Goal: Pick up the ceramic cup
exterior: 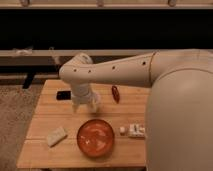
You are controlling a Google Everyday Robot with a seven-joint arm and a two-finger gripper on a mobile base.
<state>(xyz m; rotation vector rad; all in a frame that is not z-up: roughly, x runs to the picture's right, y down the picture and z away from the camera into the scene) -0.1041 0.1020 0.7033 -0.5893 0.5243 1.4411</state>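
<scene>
My gripper hangs from the cream arm over the middle of the wooden table, just behind the wide orange-red bowl. The ceramic cup does not show in this view; I cannot tell whether it is hidden by the gripper and wrist. The gripper points down at the tabletop, close to the bowl's far rim.
A pale rectangular block lies at the front left. Small white blocks sit right of the bowl. A red object and a black flat object lie at the back. My arm's bulk covers the right side.
</scene>
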